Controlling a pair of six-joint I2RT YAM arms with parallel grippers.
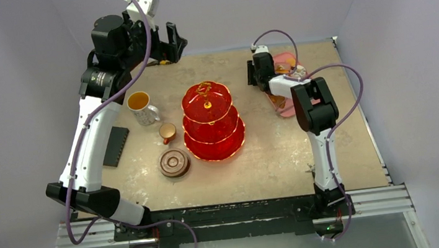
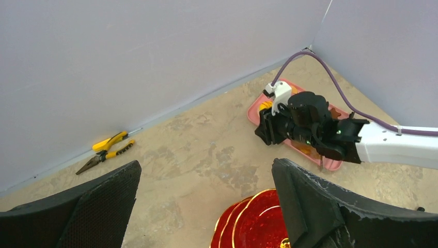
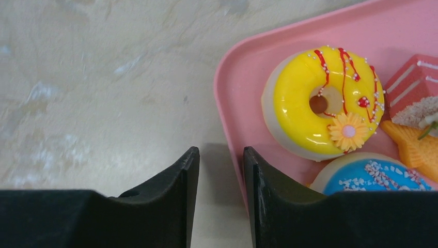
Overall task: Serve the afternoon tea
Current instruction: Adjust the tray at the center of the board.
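1. top view: the red three-tier stand [image 1: 212, 121] stands at the centre of the frame on a beige table, and no pastry shows on its tiers. left of it are the white mug of tea [image 1: 141, 107], a small brown cup [image 1: 168, 132] and, lower in the frame and apart from the cup, its saucer [image 1: 174, 163].
2. the pastries lie in a pink tray [image 3: 243, 62] at the upper right of the top view, well apart from the stand.
3. right wrist view: the right gripper [image 3: 219, 152] hangs low over the tray's left rim. its jaws are narrowed to a slim gap with nothing held between them. one finger is over bare table, the other over the tray's edge.
4. the yellow donut [image 3: 323, 101] lies up and to the right of those jaws, near but not touching. it is round, so it has no long axis to line up with. a blue-iced pastry [image 3: 372, 178] sits just below it.
5. the left gripper [image 2: 206, 170] is raised at the upper left of the top view, with its jaws spread wide and empty.
6. judgement: the right arm is much the nearer. its jaws would need to shift rightward over the donut.
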